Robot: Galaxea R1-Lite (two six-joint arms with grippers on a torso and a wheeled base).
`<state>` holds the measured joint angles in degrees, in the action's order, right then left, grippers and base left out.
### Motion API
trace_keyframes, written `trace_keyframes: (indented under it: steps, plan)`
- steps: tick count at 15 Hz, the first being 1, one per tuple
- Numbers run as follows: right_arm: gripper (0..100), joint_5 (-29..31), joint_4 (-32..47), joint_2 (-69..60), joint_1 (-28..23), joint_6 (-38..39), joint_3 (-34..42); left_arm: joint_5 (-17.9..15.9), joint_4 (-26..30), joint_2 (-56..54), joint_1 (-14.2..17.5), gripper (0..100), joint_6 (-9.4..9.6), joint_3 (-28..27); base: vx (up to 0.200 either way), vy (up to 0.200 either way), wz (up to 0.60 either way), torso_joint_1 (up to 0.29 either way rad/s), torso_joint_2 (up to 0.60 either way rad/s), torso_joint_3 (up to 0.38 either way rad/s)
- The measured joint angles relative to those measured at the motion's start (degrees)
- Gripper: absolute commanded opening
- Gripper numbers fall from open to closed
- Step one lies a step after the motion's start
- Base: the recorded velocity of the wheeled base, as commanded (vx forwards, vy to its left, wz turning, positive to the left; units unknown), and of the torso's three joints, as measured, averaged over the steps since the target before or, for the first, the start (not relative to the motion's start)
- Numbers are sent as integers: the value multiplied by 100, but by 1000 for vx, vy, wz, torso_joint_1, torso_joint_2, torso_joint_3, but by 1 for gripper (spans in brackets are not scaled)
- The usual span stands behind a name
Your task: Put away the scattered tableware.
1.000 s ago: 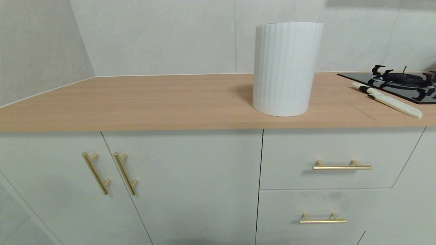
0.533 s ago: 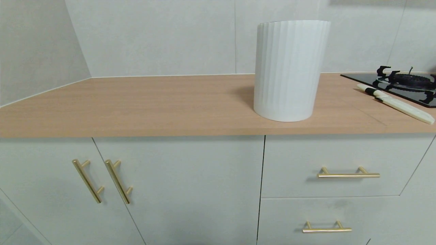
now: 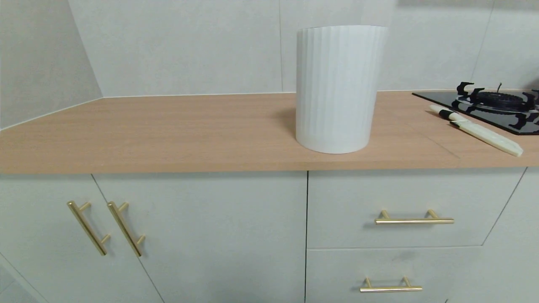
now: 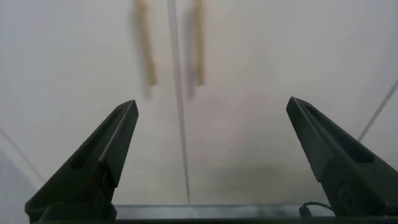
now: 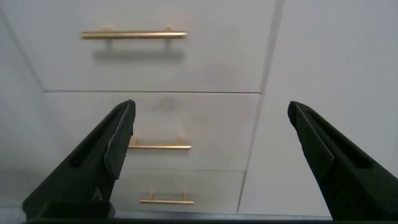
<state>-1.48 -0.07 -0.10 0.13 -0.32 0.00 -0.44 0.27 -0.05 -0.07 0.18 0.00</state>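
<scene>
A cream-bladed knife (image 3: 476, 130) with a black-and-white handle lies on the wooden counter (image 3: 168, 130) at the right, beside the stove. A tall white ribbed container (image 3: 334, 88) stands upright near the counter's front edge, right of centre. My left gripper (image 4: 211, 104) is open with nothing between its fingers, below counter height, facing the cabinet doors and their two vertical gold handles (image 4: 146, 43). My right gripper (image 5: 211, 107) is likewise open and holds nothing, facing the drawer fronts with horizontal gold handles (image 5: 134, 35).
A black gas hob (image 3: 497, 103) sits at the counter's far right. Below the counter are two doors with gold handles (image 3: 105, 229) on the left and drawers with gold handles (image 3: 414, 219) on the right. Tiled walls close the back and left.
The whole head picture has shifted: the camera moved, so container, knife and hob sit a little further left than half a second ago. Nothing on the counter moved by itself.
</scene>
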Motion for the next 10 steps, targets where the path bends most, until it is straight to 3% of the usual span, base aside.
trace_keyframes:
  steps: [2,9,10]
  plan:
    - [100,0,0,0,-2,5,0,0,0,0,-9,100,0,0,0,-200,0,2,0,0]
    - [100,2,0,2,-2,18,0,0,0,0,-9,100,-7,0,0,0,0,0,0,0]
    - [100,2,0,2,-2,18,0,0,0,0,-6,100,-7,0,200,0,0,2,2,7]
